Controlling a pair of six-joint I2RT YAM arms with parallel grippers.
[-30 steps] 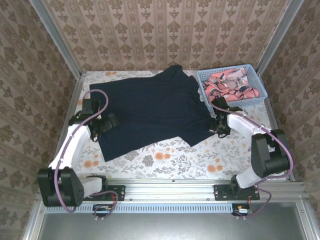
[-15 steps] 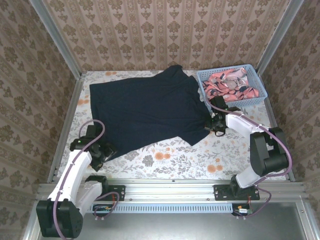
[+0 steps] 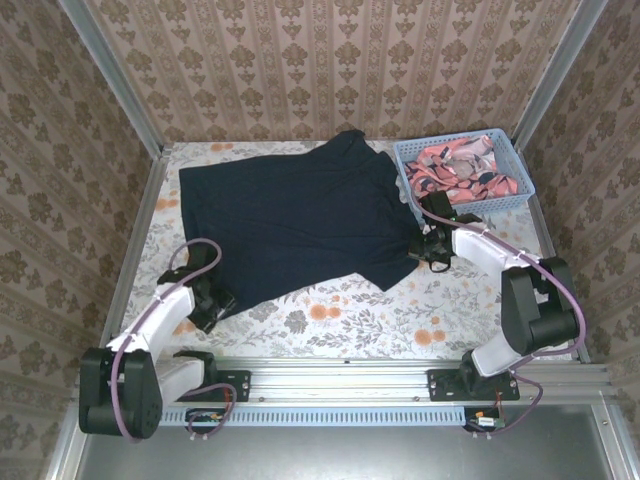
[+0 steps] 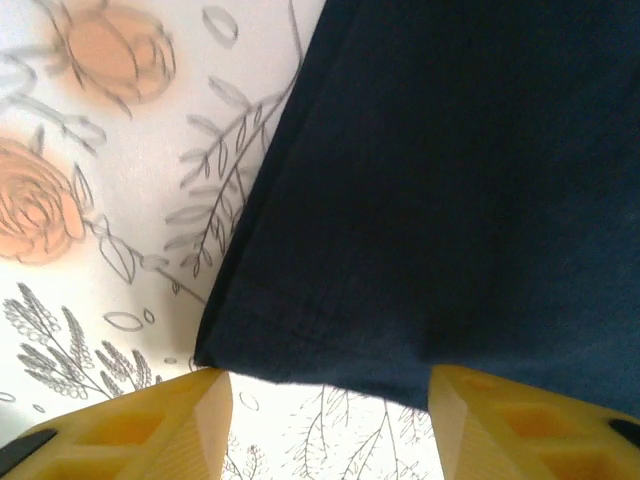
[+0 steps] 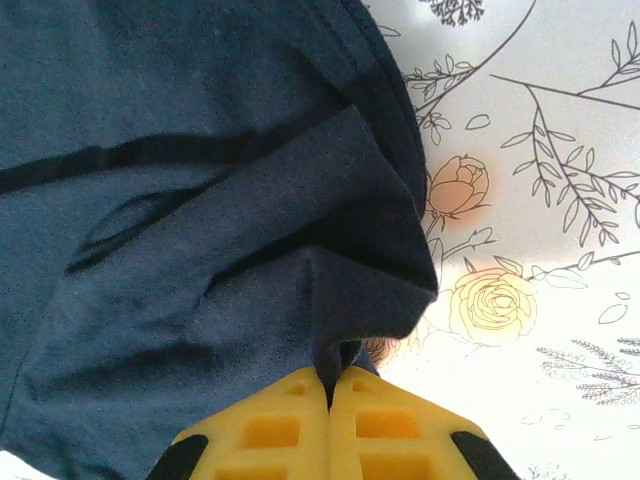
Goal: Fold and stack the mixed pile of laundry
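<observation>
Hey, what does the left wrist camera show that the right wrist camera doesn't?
Left wrist view: the left gripper, yellow fingers apart, straddling the flat hem corner of the dark navy cloth T-shirt. Right wrist view: the right gripper, jaws shut, pinching a bunched fold. Both: that T-shirt lying on the white floral tablecloth.

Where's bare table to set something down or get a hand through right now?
Best: the near strip of table between the T-shirt hem and the front rail, left gripper to right gripper. A thin strip runs left of the T-shirt. Crowded: the far right, where the basket and right gripper meet the T-shirt.
</observation>
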